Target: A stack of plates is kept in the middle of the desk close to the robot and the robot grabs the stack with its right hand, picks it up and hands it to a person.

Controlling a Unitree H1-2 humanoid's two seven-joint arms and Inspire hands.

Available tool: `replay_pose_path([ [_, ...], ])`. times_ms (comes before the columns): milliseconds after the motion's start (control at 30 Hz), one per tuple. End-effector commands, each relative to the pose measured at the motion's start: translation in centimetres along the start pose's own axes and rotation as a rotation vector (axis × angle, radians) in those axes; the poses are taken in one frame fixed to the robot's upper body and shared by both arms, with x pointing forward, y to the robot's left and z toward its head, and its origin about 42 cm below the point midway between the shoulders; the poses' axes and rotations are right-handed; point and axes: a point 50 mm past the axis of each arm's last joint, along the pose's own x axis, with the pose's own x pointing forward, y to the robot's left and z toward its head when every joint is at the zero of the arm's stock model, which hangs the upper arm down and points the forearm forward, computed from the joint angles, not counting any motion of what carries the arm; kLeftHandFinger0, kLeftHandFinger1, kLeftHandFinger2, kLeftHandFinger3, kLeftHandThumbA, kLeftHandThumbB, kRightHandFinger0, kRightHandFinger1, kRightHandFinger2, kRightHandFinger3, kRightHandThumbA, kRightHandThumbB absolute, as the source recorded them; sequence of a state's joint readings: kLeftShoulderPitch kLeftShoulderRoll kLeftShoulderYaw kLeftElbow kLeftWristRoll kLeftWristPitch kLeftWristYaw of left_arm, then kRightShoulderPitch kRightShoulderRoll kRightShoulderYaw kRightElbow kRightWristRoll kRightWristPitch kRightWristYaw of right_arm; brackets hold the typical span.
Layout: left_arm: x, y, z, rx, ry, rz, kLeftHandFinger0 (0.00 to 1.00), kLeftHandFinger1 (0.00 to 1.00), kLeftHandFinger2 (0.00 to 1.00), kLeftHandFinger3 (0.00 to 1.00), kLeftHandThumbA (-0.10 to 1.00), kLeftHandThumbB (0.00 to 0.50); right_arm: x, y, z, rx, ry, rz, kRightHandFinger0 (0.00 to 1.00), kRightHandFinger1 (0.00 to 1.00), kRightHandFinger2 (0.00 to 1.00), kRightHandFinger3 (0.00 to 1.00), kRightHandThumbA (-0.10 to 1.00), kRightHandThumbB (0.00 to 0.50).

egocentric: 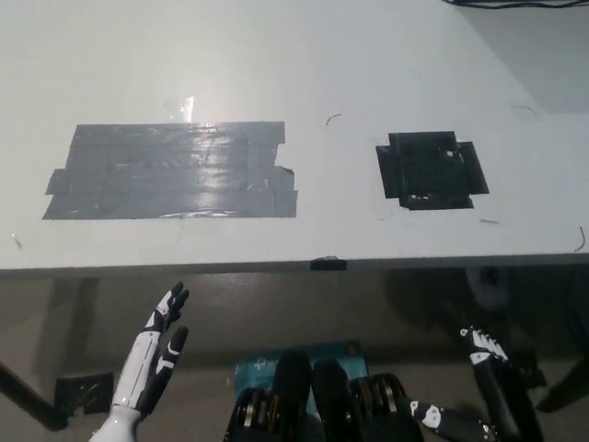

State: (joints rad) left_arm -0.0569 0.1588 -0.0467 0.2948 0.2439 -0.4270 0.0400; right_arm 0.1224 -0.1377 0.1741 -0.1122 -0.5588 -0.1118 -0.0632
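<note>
Head view, looking steeply down: white flat desk top fills the upper part, its front edge running across the middle of the picture. No stack of plates visible anywhere on the desk or below it; task's thing is simply not in view, cannot say where it is. On the desk: wide patch of grey duct tape strips at left-centre, small black square tape patch to the right, well apart from the grey one. Tiny dark marks and a small black tab at the desk edge, too small to identify.

Black right hand sits low at bottom right, below the desk edge, well apart from the black patch and touching nothing on the desk. Fingers look apart, thumb sticking out sideways, nothing held, so spread and empty. White left hand rests at lower left, also below the desk edge, fingers extended and slightly apart, holding nothing.

No person, hand or sleeve in view in front of the robot.

Progress, as a judgement: either nothing has been started or the handover is already over; with no plates on the desk and both hands empty and lowered, the picture alone does not settle which. No grasp, lift or handing step is under way now. If plates appear, reach, grab, lift and handover all remain.
</note>
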Motion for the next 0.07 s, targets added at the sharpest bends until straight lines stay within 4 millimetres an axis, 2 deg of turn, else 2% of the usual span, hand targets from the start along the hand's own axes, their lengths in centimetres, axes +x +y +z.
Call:
replay_pose_path([
  [0, -0.97, -0.55, 0.51, -0.02, -0.043, 0.009, 1.0, 1.0, 1.0, 1.0, 1.0, 0.366, 0.3, -0.22, -1.22, 0.269, 0.02, -0.034, 1.0, 1.0, 1.0, 1.0, 1.0, 0.394],
  [33, -0.97, -0.55, 0.51, -0.02, -0.043, 0.009, 1.0, 1.0, 1.0, 1.0, 1.0, 0.366, 0.3, -0.22, -1.22, 0.269, 0.02, -0.034, 1.0, 1.0, 1.0, 1.0, 1.0, 0.394],
])
